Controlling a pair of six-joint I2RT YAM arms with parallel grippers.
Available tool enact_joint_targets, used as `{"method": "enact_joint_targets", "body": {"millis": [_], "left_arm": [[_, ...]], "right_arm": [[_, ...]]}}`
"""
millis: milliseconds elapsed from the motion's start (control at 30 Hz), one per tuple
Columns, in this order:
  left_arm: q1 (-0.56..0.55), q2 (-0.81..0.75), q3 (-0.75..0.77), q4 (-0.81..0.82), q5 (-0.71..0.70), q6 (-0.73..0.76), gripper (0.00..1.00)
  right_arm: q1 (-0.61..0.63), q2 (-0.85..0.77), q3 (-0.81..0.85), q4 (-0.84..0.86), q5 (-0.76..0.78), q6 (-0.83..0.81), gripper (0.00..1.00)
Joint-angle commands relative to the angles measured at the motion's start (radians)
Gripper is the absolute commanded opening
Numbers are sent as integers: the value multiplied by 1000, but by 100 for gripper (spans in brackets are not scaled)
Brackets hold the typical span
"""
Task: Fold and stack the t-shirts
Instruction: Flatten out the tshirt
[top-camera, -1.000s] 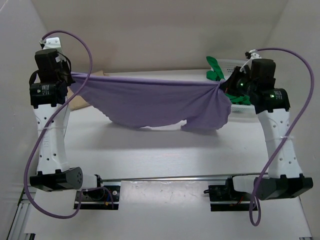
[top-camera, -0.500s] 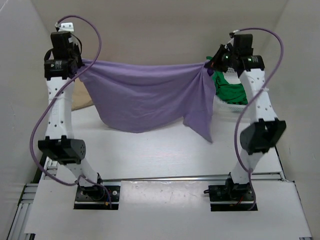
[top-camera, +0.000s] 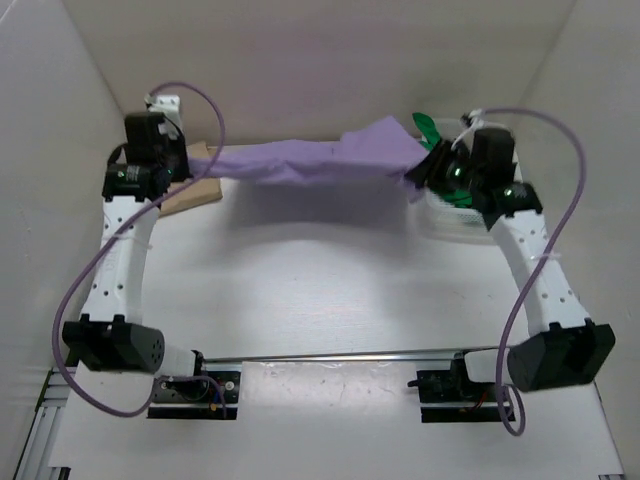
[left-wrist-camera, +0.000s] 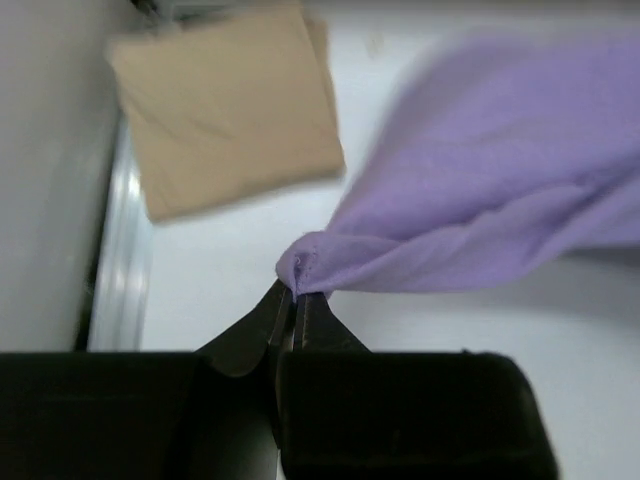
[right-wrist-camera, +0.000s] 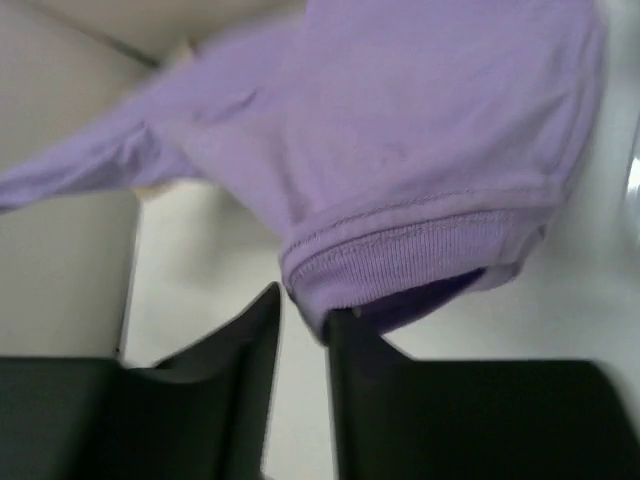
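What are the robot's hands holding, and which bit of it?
The left gripper pinches a bunched edge of the light purple cloth t-shirt. The right gripper stands parted at the shirt's ribbed band; whether it grips cannot be told.

Bright, even white light falls from above. In the top view the table (top-camera: 330, 300) glares palest at centre, with a soft shadow under the light purple shirt (top-camera: 300, 160) toward 12 o'clock. The left wrist view smears that shirt at 2 o'clock, probably motion blur; the tan shirt (left-wrist-camera: 225, 105) at 11 o'clock is soft. The right wrist view blurs toward 10 o'clock.
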Motion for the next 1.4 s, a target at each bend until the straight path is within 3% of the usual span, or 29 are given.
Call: {"method": "enact_joint_targets", "body": {"millis": [0, 100, 167, 267, 333, 533, 767, 933, 1000, 1067, 1100, 1167, 1367], "left_arm": [[-49, -99, -226, -5, 77, 0, 10], [-101, -182, -461, -5, 77, 0, 10], [-120, -219, -606, -5, 77, 0, 10], [-140, -219, -734, -5, 108, 0, 10], [-140, -219, -771, -5, 119, 0, 10], [-140, -228, -807, -14, 80, 0, 10], [-131, -355, -873, -83, 88, 0, 10], [-93, -378, -893, -83, 60, 0, 10], [-74, -387, -893, -83, 60, 0, 10], [-39, -397, -893, -83, 36, 0, 10], [-25, -397, -893, -83, 36, 0, 10], [-2, -420, -893, -92, 22, 0, 10], [50, -484, -929, -152, 4, 0, 10]], "right_arm": [[58, -43, -345, 21, 44, -26, 35], [81, -108, -627, 21, 91, 28, 45], [90, -157, -729, 21, 151, 49, 52], [101, -188, -797, 21, 205, 49, 62], [112, -188, -757, 10, 228, 28, 62], [170, 30, -350, -96, 357, -24, 62], [193, 543, 147, -209, 336, -4, 62], [267, 858, 370, -369, 405, 22, 62], [291, 871, 370, -403, 430, -10, 51], [330, 820, 254, -403, 453, -39, 39], [351, 791, 196, -392, 472, -68, 23], [365, 690, 2, -380, 493, -79, 0], [374, 412, -445, -360, 443, -23, 0]]}}
